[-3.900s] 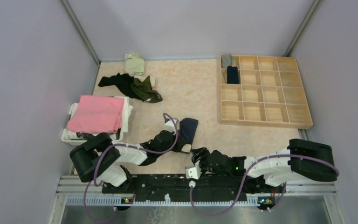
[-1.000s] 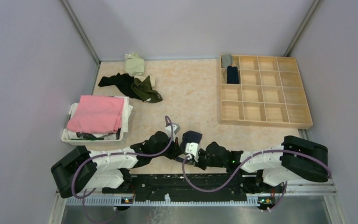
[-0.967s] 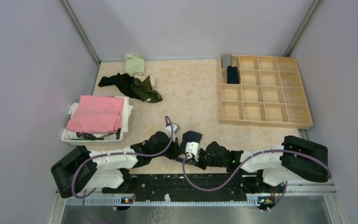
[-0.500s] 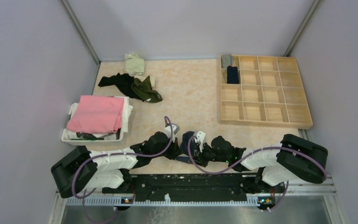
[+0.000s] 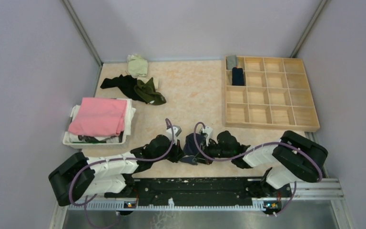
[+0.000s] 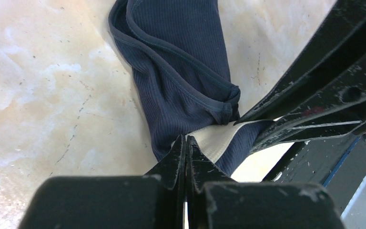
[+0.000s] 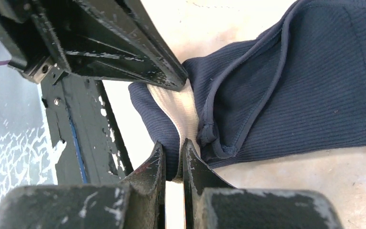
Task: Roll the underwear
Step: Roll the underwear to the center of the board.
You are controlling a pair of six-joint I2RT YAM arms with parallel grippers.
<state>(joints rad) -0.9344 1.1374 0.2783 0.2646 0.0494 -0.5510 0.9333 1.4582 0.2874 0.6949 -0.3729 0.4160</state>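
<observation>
A navy ribbed underwear with a beige waistband lies bunched near the table's front edge, between both grippers. My left gripper comes from the left and is shut, its tips touching the edge of the beige waistband. My right gripper comes from the right and is shut on a fold of navy cloth and waistband. The rest of the underwear spreads on the table beyond it. The two grippers' fingers almost meet at the same end of the garment.
More underwear lies at the back left: black, olive and pale green. A white basket holds a folded pink cloth. A wooden compartment tray at the right holds a navy roll and a grey one.
My right wrist has swung away from the near edge, turning its gripper on the spot. The navy underwear looks narrower and more bunched. The left elbow has swung out to the left and toward the near edge.
</observation>
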